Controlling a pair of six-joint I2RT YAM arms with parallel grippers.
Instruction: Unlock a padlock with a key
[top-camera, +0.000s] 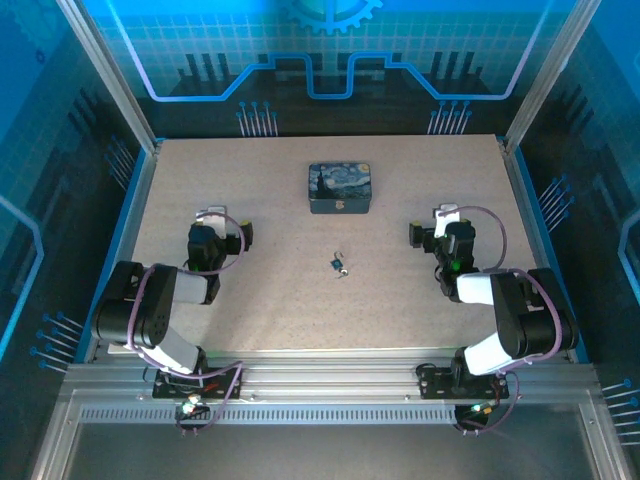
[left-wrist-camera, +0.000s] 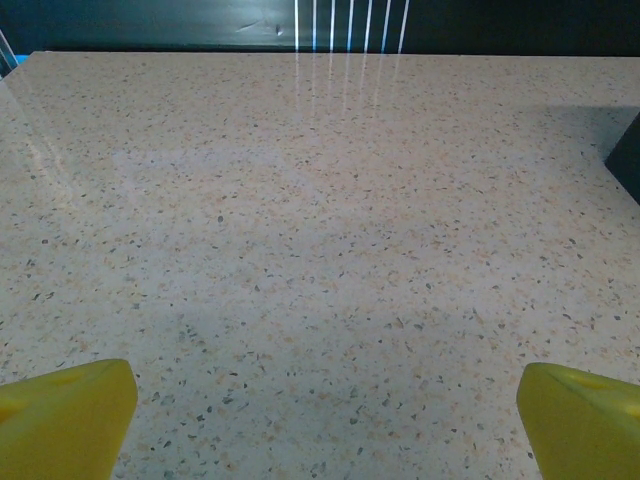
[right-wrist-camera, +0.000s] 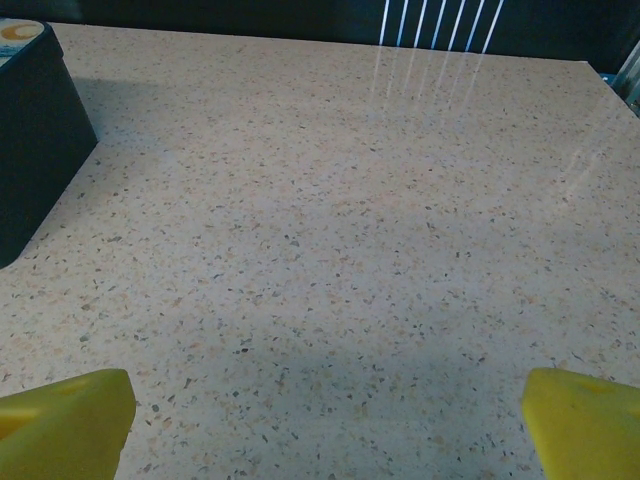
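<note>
At the near edge of the table (top-camera: 300, 320) the two arms rise from their bases and fold forward, the left arm (top-camera: 150, 310) on the left and the right arm (top-camera: 515, 320) on the right. Between them, close to the middle of the table and well apart from both, lies the padlock (top-camera: 338, 264), a tiny thing with teal and brass glints. A thin dark sliver, the key (top-camera: 344, 272), sits against its near right side. It is too small to tell whether it is in the lock or only touching it. Neither is held.

A little farther out are the grippers. The left gripper (top-camera: 211, 213) points away over bare table, left of the padlock. In its wrist view its yellow fingers (left-wrist-camera: 65, 420) stand wide apart at the two bottom corners, with speckled table between them. The right gripper (top-camera: 447, 213) mirrors it on the right side, its jaws likewise spread wide and empty.

Farther still, beyond the padlock and about on the centre line, stands the tin (top-camera: 341, 187), dark, with a blue-and-yellow night sky on its lid. The lid is on, so what is in it cannot be seen. Its dark side shows at the left edge of the right wrist view. Behind the table stands the blue-lit back wall (top-camera: 320, 60)
</note>
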